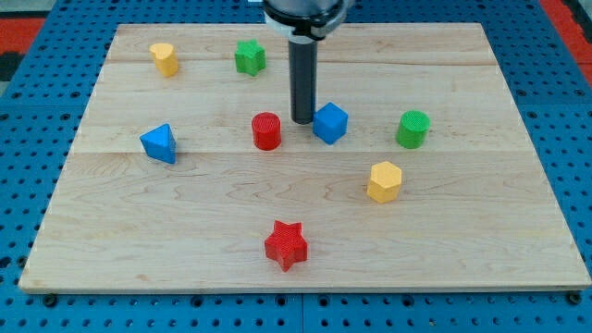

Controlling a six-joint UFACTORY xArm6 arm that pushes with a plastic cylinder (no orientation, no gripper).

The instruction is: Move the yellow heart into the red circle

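Observation:
The yellow heart (165, 58) sits near the board's top left corner. The red circle (266, 130), a short red cylinder, stands near the board's middle. My tip (302, 121) is down on the board between the red circle and the blue cube (330, 122), very close to the cube's left side and a short gap right of the red circle. The yellow heart is far to the upper left of my tip.
A green star (249, 57) lies at the top, left of the rod. A blue triangle (159, 143) is at the left, a green cylinder (413, 129) at the right, a yellow hexagon (384, 180) lower right, a red star (286, 244) near the bottom.

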